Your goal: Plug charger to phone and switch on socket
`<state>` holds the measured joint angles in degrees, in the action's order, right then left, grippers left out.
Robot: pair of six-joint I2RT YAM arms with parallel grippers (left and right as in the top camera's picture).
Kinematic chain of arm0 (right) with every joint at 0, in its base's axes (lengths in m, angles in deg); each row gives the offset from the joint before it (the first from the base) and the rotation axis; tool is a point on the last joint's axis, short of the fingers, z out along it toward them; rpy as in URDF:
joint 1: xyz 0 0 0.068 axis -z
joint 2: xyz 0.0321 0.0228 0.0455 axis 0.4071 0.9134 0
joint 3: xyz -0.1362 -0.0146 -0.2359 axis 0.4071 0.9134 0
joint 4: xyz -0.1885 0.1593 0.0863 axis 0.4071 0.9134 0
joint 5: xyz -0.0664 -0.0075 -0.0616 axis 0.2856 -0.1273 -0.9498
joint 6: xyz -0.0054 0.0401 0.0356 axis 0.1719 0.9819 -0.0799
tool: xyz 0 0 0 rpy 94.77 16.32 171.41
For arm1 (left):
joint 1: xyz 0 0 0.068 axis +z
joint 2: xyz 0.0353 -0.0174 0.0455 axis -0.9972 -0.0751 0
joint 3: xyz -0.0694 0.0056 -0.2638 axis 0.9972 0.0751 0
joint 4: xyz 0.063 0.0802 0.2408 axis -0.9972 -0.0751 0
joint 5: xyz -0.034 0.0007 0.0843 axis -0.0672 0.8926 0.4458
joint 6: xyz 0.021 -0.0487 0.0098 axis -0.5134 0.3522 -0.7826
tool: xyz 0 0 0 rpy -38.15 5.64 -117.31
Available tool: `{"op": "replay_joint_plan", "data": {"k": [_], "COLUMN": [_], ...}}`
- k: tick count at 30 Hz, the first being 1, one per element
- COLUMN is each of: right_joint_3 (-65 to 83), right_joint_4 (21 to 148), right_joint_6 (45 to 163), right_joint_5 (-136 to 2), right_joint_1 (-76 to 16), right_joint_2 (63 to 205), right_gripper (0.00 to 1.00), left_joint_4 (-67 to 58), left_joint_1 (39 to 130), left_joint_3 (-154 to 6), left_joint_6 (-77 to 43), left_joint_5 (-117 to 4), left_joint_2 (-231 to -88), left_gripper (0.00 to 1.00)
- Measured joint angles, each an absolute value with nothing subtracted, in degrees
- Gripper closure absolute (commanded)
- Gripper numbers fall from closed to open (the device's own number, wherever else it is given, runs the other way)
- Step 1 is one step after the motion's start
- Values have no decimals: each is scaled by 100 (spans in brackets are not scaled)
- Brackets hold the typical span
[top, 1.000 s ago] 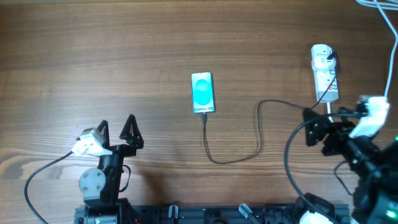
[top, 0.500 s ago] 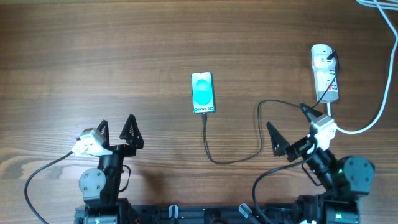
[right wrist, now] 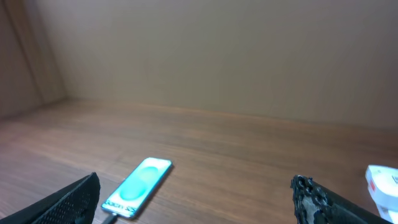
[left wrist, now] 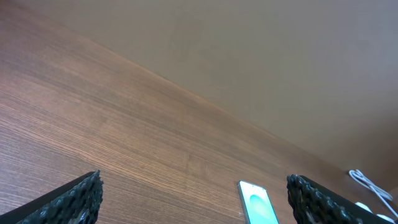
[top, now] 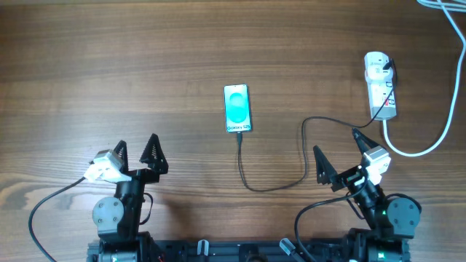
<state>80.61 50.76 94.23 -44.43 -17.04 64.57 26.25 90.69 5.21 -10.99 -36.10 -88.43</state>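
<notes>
Black charger [top: 303, 149] joins phone [top: 237, 108] to socket [top: 379, 87]; left claw [top: 137, 143], right claw [top: 335, 142] agape, empty.

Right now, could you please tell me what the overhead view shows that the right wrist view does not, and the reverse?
Only the overhead view shows the left tool, open, the charger looping across the table, and the white cord. Only the right wrist view shows the wall behind the table. Both show the phone, the socket (just its edge from the wrist) and the open right tool.
</notes>
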Motion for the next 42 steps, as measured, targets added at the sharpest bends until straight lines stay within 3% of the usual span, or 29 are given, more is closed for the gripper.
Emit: {"op": "replay_joint_plan", "data": {"k": [42], "right_joint_3": [8251], "right_joint_4": [5021], "right_joint_6": [10435], "right_joint_5": [-5110], "right_joint_1": [-1713], "right_joint_2": [6444], "right_gripper": [0], "left_joint_4": [2627], "left_joint_1": [9069], "left_joint_3": [521], "left_joint_6": [-1099], "left_joint_5": [-3612], "left_joint_2": [-8843], "left_gripper": [0]}}
